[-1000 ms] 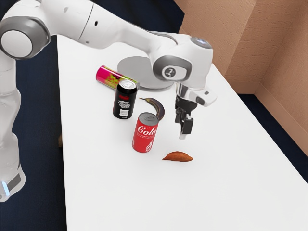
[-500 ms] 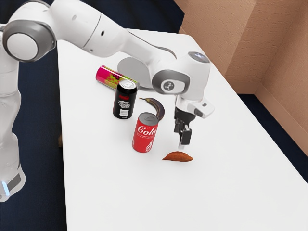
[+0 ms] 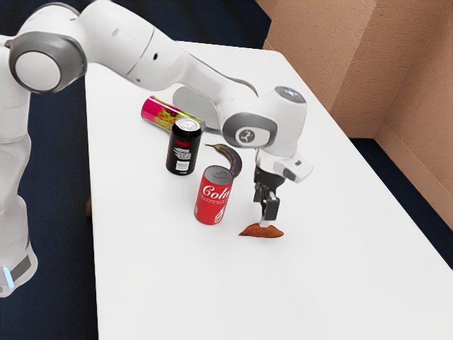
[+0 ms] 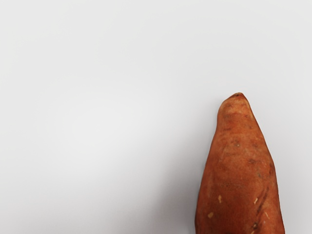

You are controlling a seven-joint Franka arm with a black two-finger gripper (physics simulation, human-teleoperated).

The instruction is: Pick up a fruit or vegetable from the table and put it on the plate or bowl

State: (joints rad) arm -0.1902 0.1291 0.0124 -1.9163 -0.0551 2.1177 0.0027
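An orange-brown sweet potato (image 3: 262,231) lies on the white table (image 3: 340,234), to the exterior view's right of the red cola can. My black gripper (image 3: 267,221) hangs straight above it, fingertips almost at its top, open and holding nothing. From the wrist, the sweet potato (image 4: 240,180) sits close under the hand, its pointed end facing away. A dark overripe banana (image 3: 229,156) rests behind the red can. The grey plate (image 3: 188,99) lies farther back, partly hidden by my arm.
A red cola can (image 3: 213,195) stands close to the gripper on the exterior view's left. A black can (image 3: 184,146) stands behind it, and a pink can (image 3: 161,112) lies on its side by the plate. Brown walls rise at the right.
My hand has come down and slightly toward the front, from well above the table to just over the sweet potato. The objects have stayed put.
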